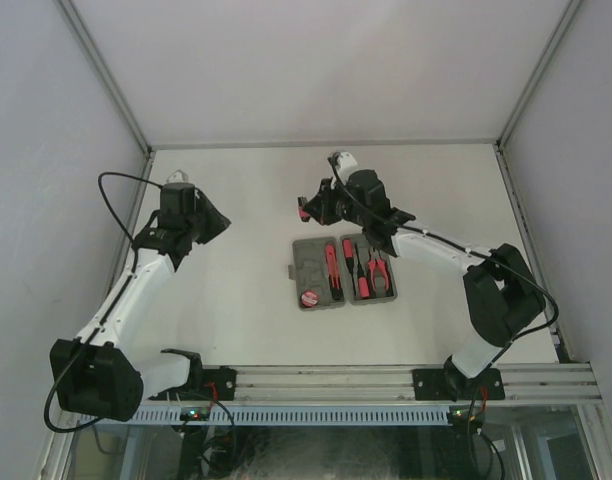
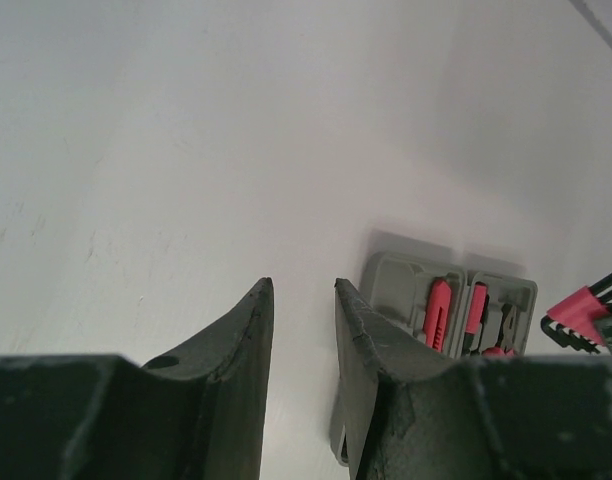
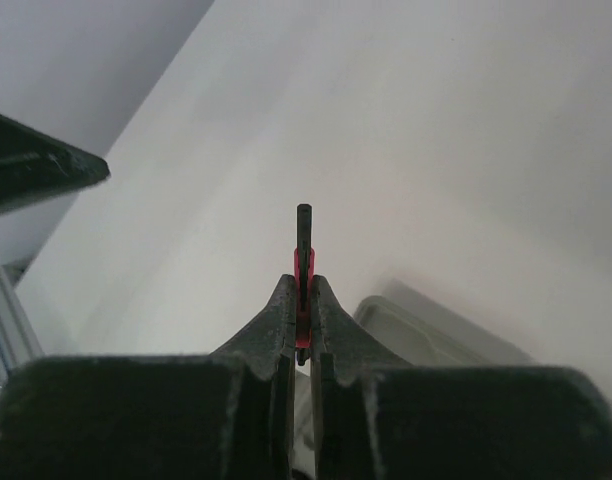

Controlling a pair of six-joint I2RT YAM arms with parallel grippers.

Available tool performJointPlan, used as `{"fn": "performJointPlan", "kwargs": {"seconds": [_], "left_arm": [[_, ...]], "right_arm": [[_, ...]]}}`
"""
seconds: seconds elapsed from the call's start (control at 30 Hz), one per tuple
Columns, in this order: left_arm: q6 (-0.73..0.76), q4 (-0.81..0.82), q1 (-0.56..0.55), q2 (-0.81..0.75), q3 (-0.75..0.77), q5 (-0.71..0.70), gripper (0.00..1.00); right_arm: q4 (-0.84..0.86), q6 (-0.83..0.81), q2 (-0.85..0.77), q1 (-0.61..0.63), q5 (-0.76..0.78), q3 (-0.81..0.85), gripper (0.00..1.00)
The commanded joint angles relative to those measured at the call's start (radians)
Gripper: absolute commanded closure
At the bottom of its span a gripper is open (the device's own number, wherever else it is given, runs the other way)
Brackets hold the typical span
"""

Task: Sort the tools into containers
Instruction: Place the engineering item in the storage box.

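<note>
On the white table (image 1: 226, 210), the open grey hinged plastic tool case (image 1: 308, 262) already holds several red-handled tools (image 1: 332, 268); the right gripper (image 3: 304, 290), clamped on the red-black hex key set (image 3: 304, 225), hovers just behind it, and the left gripper (image 2: 304, 290) hangs part-open and empty.

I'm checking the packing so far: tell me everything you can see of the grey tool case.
The grey tool case looks like moulded plastic, a rounded rectangle of two hinged halves lying open and flat on the white table, recesses facing up. Its left half holds a red-and-black tool and a round red piece. The right half holds red-handled tools side by side. Nothing else seems to touch it.
</note>
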Motion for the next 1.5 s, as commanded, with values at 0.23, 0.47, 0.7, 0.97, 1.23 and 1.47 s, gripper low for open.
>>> {"fn": "performJointPlan", "kwargs": {"seconds": [0.23, 0.47, 0.7, 0.97, 1.23, 1.47], "left_arm": [[0.07, -0.012, 0.006, -0.066, -0.04, 0.023, 0.64], [0.071, -0.012, 0.006, -0.062, -0.06, 0.027, 0.64], [0.073, -0.012, 0.007, -0.053, -0.065, 0.026, 0.64], [0.069, -0.015, 0.007, -0.046, -0.062, 0.039, 0.65], [0.086, -0.035, 0.006, -0.055, -0.045, 0.041, 0.65], [0.102, -0.05, 0.017, -0.057, -0.036, 0.062, 0.64]], "right_arm": [[0.16, -0.586, -0.135, 0.025, -0.093, -0.173, 1.0], [-0.02, -0.926, -0.109, 0.074, -0.022, -0.165, 1.0], [-0.021, -0.855, -0.055, 0.078, -0.027, -0.123, 1.0], [0.098, -0.268, -0.026, 0.078, 0.138, -0.09, 1.0], [0.162, 0.26, -0.008, 0.132, 0.403, -0.121, 1.0], [0.24, 0.466, -0.032, 0.186, 0.61, -0.176, 1.0]]}}
